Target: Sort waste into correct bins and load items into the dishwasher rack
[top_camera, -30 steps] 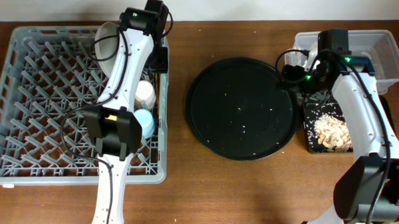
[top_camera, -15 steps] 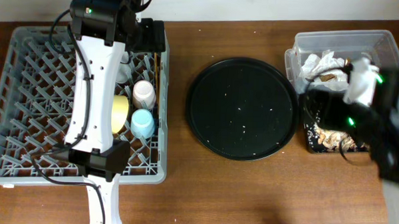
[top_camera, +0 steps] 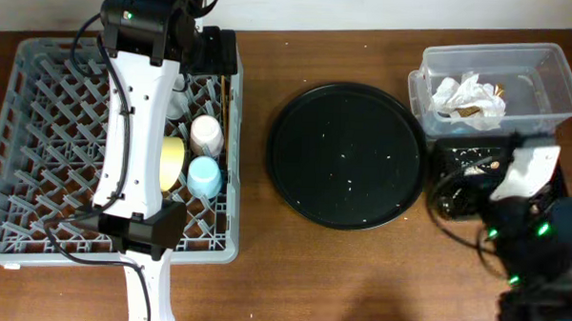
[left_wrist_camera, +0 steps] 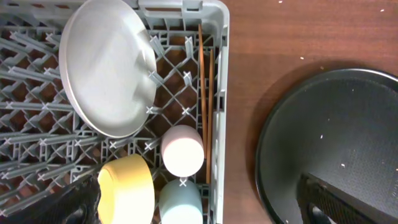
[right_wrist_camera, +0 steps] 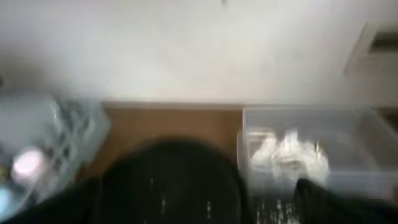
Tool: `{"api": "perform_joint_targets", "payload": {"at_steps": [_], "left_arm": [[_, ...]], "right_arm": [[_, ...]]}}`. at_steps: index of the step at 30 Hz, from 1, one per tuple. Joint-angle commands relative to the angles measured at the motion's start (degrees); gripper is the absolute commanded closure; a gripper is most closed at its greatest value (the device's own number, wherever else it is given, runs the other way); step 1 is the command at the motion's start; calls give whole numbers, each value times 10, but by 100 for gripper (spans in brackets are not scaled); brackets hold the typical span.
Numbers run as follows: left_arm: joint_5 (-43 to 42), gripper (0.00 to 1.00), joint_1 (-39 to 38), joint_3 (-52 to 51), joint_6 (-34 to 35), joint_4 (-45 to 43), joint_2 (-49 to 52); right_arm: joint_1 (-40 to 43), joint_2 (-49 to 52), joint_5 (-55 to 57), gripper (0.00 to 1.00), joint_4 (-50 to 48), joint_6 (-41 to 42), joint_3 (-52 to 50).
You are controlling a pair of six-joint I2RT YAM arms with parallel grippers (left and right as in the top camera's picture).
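Standing by the brown wooden table (top_camera: 253, 283) right now: the large square grey plastic dishwasher rack (top_camera: 38, 171) is sitting on the left side with the dishes in it. The pale grey-green round plate (left_wrist_camera: 106, 68) is leaning tilted among the pegs at the far end. Nearer, the yellow bowl (left_wrist_camera: 127, 193) is lying on its side. Just right of it, the small pink cup (left_wrist_camera: 182, 149) and the small light blue cup (left_wrist_camera: 181, 202) are sitting next to each other, with the blue one nearer. The pair of wooden chopsticks (left_wrist_camera: 205, 93) is lying along the rack's right wall, just beside the pink cup.

The left gripper (left_wrist_camera: 199, 193) is hovering over the right part of the rack, fingers spread wide and gripping nothing. The right gripper (right_wrist_camera: 205, 202) is also gaping with nothing between its fingers (its wrist view is a blurry mess, fair warning). That arm is sitting at the near right, covering much of the shallow black rectangular tray (top_camera: 448, 152).

Far right, the clear plastic rectangular tub (top_camera: 546, 84) is holding the crumpled white paper napkins (top_camera: 468, 95) plus a few brown bits. The large round black tray (top_camera: 348, 153) is sitting in the middle, dotted with tiny pale crumbs.
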State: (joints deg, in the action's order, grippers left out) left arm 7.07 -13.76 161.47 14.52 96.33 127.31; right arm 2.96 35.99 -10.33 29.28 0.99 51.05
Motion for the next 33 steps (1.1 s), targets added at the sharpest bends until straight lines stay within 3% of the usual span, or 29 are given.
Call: {"api": "perform_joint_targets", "payload": {"at_steps": [1,5,9,33], "left_arm": [[-2,1,-1,2,-5,0,3],[-2,1,-1,2,-5,0,3],[-2,1,-1,1,-5,0,3],[-2,1,-2,2,-5,0,3]], "right_arm": [[-3,-143,7,2,-130,-8,-215],[-3,-292,6,2,-225,-8,-412],[-4,-358,5,2,-270,-7,-506],[-3,-358,16,2,-257,-8,-507]]}}
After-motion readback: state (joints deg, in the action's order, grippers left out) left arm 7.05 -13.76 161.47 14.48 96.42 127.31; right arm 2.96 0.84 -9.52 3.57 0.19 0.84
